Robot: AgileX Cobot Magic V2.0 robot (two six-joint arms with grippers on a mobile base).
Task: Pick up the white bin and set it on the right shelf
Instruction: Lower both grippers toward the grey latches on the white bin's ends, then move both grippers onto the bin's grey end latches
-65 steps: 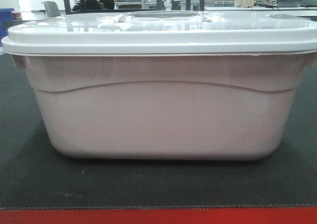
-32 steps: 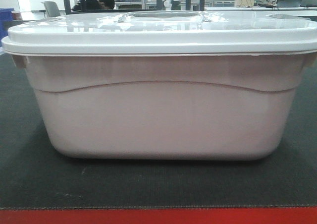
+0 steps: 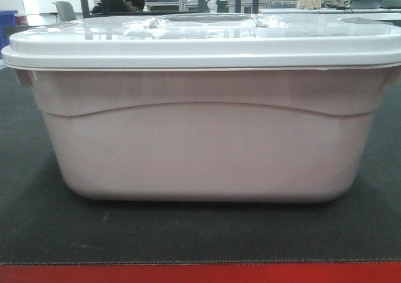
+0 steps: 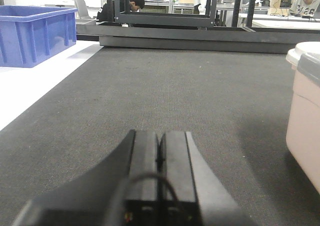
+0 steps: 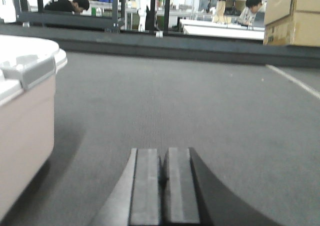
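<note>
The white bin [image 3: 207,145] fills the front view: a pinkish-white tote with a wavy side line and a glossy white lid [image 3: 200,42], standing on a dark mat. Its left end shows at the right edge of the left wrist view [image 4: 306,111], its right end at the left edge of the right wrist view [image 5: 25,116]. My left gripper [image 4: 160,135] is shut and empty, low over the mat, left of the bin and apart from it. On the bin's other side my right gripper [image 5: 163,151] is also shut, holding nothing. The right shelf is out of view.
The dark mat [image 3: 200,233] has a red front edge [image 3: 200,273]. A blue plastic crate [image 4: 35,33] stands on a white surface at the far left. Cardboard boxes [image 5: 292,13] sit at the far right. Black frames and seated people are behind.
The bin and both arms have not moved. Only a person in the background has shifted slightly.
</note>
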